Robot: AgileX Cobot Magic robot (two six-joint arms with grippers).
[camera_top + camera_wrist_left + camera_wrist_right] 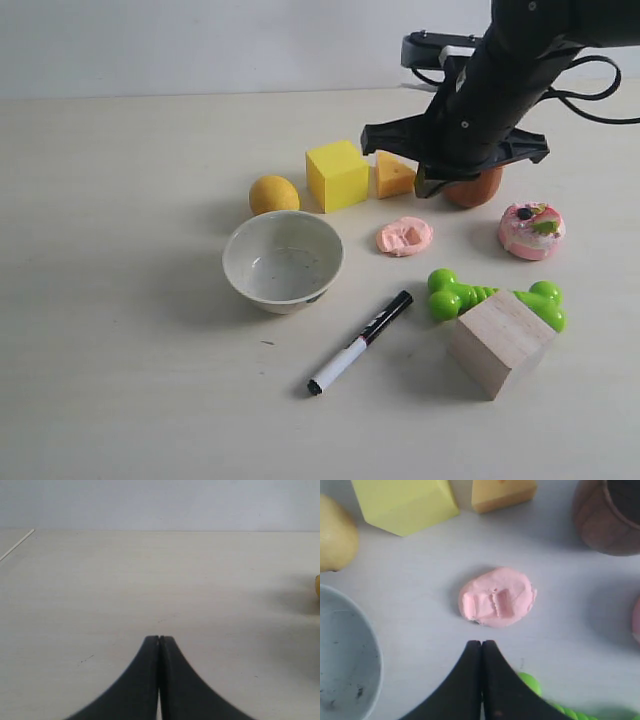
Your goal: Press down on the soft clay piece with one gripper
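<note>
We are finding the right fingers [476, 649] pressed together and gripping nothing, at the end of the black arm [500, 80] that is angling down over the desk [120, 380]. The soft clay piece [497, 597], dented on top, is lying just ahead of their tips, with a strip of desk showing between. Open room is running all round the clay. Beyond it a yellow cube [402, 502], an orange wedge [502, 492] and a brown pot [600, 520] are standing; a bowl [367, 645] is sitting off to one side and a green toy [530, 682] is lying beneath the fingers. The left fingers [152, 647] are closed above the desk.
</note>
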